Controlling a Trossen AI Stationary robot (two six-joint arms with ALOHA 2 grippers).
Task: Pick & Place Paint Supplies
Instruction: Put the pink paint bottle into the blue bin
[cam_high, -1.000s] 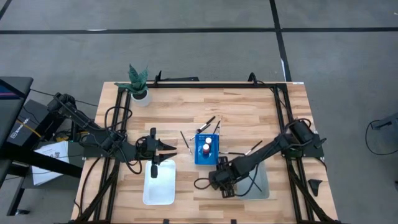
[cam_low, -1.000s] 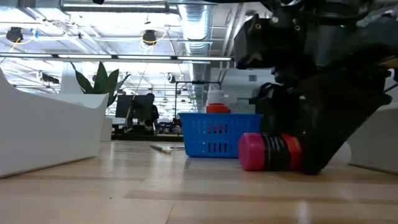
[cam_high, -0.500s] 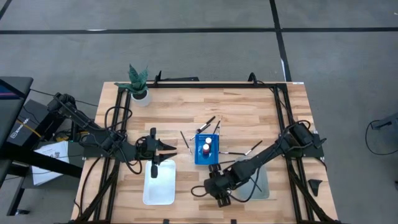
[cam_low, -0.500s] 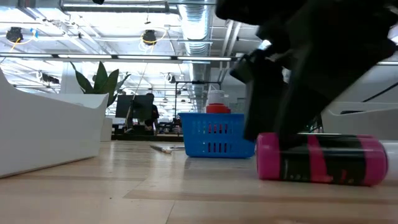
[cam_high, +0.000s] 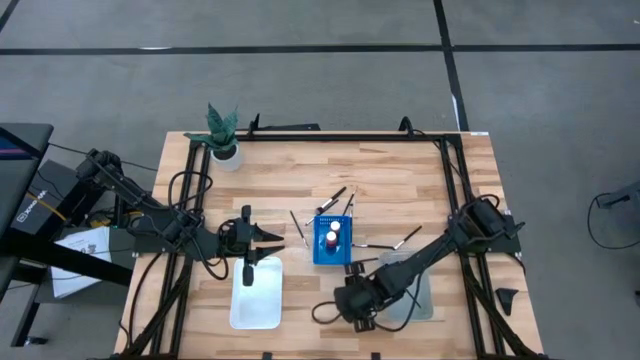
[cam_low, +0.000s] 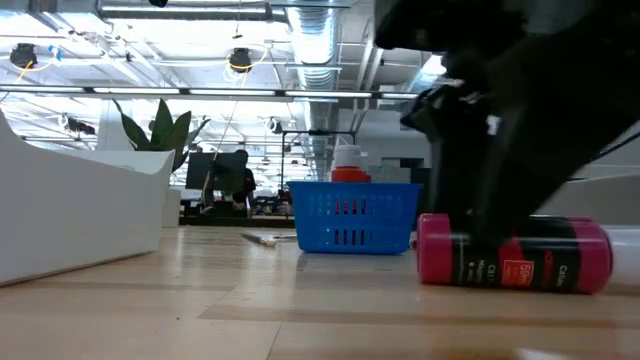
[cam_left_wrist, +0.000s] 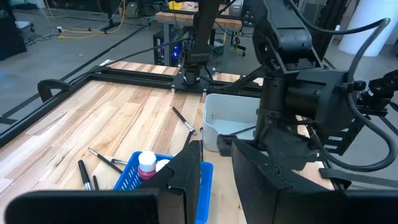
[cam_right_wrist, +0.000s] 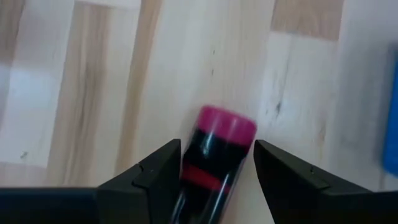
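A red-pink paint bottle (cam_low: 515, 265) lies on its side on the wood near the table's near edge, its whitish cap end (cam_low: 626, 255) to one side. My right gripper (cam_high: 355, 305) is over it, pointing down and open. Its fingers stand on either side of the bottle's body (cam_right_wrist: 217, 149). Two more bottles (cam_high: 333, 238) stand in the blue rack (cam_high: 320, 252). Thin brushes (cam_high: 340, 195) lie on the wood around the rack. My left gripper (cam_high: 268, 238) hangs mostly closed over the far end of the white tray (cam_high: 255, 300). My right gripper comes from above with one finger (cam_right_wrist: 158, 171) on each side of the bottle's body, near the pink bottom end (cam_right_wrist: 227, 124). The bottle lies flat on the table. Whether the fingers touch it I cannot tell.
A grey tray (cam_high: 415, 290) sits just right of my right gripper. The blue rack stands a short way beyond it. Cables trail beside both arms. A potted plant (cam_high: 222, 130) stands at the far left corner. More brushes (cam_left_wrist: 102, 158) lie near the rack.
My right gripper has moved toward the table's near edge and a little up, and is still moving. The bottle went with it along the table, coming nearer the near edge. It has since rolled on its side, so its printed label now faces the low view.
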